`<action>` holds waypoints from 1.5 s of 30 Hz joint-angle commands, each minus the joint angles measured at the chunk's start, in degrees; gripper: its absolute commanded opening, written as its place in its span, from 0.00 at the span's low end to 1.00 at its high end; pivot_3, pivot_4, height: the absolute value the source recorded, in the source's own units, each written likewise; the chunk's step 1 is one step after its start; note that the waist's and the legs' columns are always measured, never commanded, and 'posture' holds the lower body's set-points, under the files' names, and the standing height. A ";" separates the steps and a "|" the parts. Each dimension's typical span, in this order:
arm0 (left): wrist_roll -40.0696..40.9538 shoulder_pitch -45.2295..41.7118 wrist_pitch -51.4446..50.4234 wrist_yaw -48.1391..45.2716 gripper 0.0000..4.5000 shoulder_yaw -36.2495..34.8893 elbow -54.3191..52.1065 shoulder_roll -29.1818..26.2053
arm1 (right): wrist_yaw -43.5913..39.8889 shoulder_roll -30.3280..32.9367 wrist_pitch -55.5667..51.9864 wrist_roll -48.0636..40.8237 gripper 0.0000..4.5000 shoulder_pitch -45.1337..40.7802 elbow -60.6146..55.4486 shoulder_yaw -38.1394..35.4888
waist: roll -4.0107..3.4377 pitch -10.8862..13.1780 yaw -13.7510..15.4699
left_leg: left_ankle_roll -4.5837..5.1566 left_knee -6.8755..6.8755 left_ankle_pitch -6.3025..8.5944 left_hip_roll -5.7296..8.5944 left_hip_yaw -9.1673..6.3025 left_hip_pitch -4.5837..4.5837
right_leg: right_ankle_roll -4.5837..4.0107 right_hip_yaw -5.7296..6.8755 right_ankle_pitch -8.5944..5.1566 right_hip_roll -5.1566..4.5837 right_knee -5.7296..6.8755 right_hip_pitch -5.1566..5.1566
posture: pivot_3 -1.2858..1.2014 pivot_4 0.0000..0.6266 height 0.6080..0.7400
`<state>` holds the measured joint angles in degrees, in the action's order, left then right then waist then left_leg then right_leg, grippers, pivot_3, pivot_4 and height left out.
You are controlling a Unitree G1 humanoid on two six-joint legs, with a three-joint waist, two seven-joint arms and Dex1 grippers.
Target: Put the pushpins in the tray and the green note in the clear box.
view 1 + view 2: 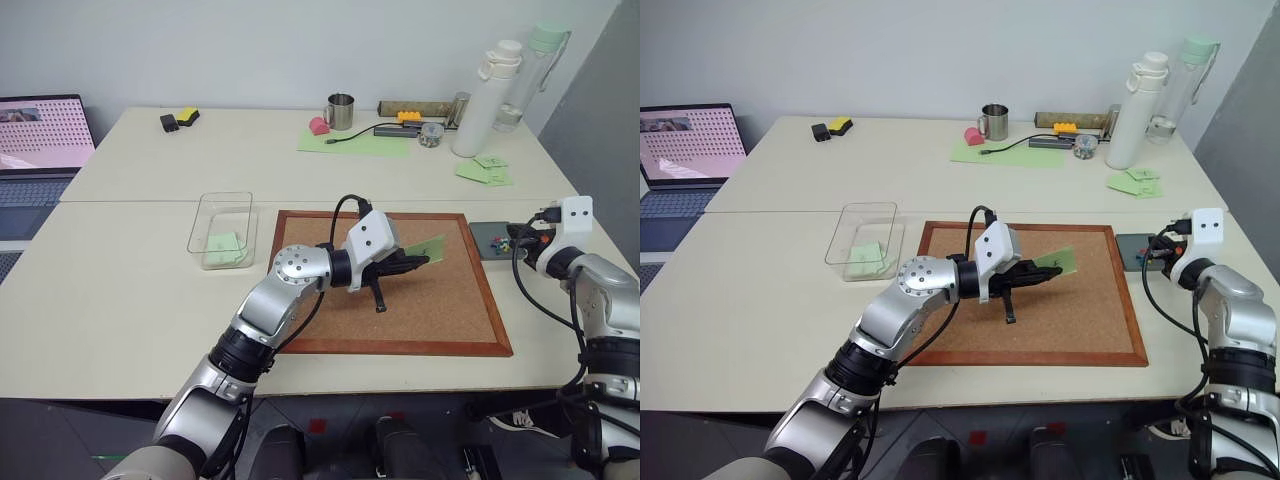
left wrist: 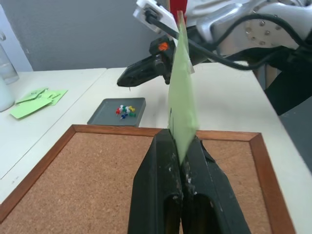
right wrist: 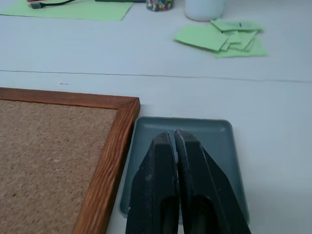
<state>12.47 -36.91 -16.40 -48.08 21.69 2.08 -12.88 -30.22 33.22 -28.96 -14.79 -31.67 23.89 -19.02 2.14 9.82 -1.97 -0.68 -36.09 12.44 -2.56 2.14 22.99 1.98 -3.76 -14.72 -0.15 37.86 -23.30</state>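
Note:
My left gripper [image 1: 420, 262] is shut on the green note [image 1: 427, 246], which it holds edge-up above the corkboard [image 1: 440, 310]. In the left wrist view the note [image 2: 182, 97] rises from between the closed fingers [image 2: 161, 161]. The dark grey tray [image 1: 483, 235] lies just past the board's right edge, with several coloured pushpins [image 2: 126, 111] in it. My right gripper [image 3: 174, 139] hovers shut over the tray [image 3: 146, 124], with nothing visible between its fingers. The clear box [image 1: 222, 228] stands left of the board with a green slip [image 1: 225, 245] inside.
A laptop [image 1: 40, 135] sits at the far left. At the back are a mug [image 1: 340, 110], a large pale green sheet [image 1: 355, 142], two bottles [image 1: 485, 95] and a loose pile of green notes [image 1: 485, 170]. A seam runs between the two tables.

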 commanded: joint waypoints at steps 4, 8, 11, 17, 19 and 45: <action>-0.93 0.99 1.04 -0.66 0.00 -0.34 -2.42 -0.20 | -2.16 1.43 7.87 1.02 0.05 -8.89 18.27 0.87 | -0.03 0.02 0.03 | 0.00 -0.02 0.00 0.02 0.12 0.00 | 0.03 -0.05 0.02 -0.04 -0.03 -0.01 | 0.52 0.24 1.00; -0.80 1.31 0.26 -0.24 0.00 -1.04 -3.39 -0.36 | -3.59 1.93 10.80 1.54 0.22 -11.74 24.56 1.86 | -0.06 0.04 0.01 | 0.00 -0.02 0.00 0.01 0.14 0.00 | 0.04 -0.04 0.02 -0.04 -0.03 -0.01 | 0.52 0.24 1.00; -0.81 1.53 -0.02 -0.28 0.00 -1.17 -3.80 -0.57 | -3.91 2.20 12.17 1.68 0.37 -12.93 26.98 2.03 | -0.06 0.04 0.01 | 0.00 -0.02 0.00 0.00 0.14 0.01 | 0.04 -0.02 0.02 -0.03 -0.02 -0.01 | 0.52 0.24 1.00; -0.78 1.64 -0.41 0.09 0.00 -1.22 -3.78 -0.21 | -4.76 2.97 13.73 1.92 0.45 -13.51 28.81 1.98 | -0.07 0.04 -0.01 | -0.01 -0.02 0.00 0.01 0.16 0.00 | 0.04 -0.04 0.02 -0.03 -0.01 -0.01 | 0.52 0.24 1.00; -0.77 1.53 -0.44 0.15 0.00 -1.08 -3.63 0.06 | -4.97 3.18 13.99 1.84 0.45 -13.31 28.83 1.95 | -0.06 0.04 -0.01 | 0.00 -0.02 0.00 0.01 0.16 0.00 | 0.04 -0.03 0.02 -0.03 -0.01 -0.01 | 0.52 0.24 1.00; -0.30 2.23 -2.43 2.18 0.00 -3.28 -5.09 -0.16 | -9.24 5.03 20.83 4.31 0.45 -9.28 21.37 6.08 | -0.08 0.04 -0.05 | -0.01 -0.02 0.00 0.00 0.16 -0.01 | 0.04 -0.05 0.02 -0.03 0.01 -0.01 | 0.52 0.24 1.00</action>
<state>11.58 -34.64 -18.12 -47.82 21.03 -0.19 -13.22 -37.35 36.68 -10.51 -10.29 -42.91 52.72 -13.43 2.06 9.86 -2.02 -0.69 -36.11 12.43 -2.56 2.28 22.98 2.02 -3.81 -14.69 -0.18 37.88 -23.32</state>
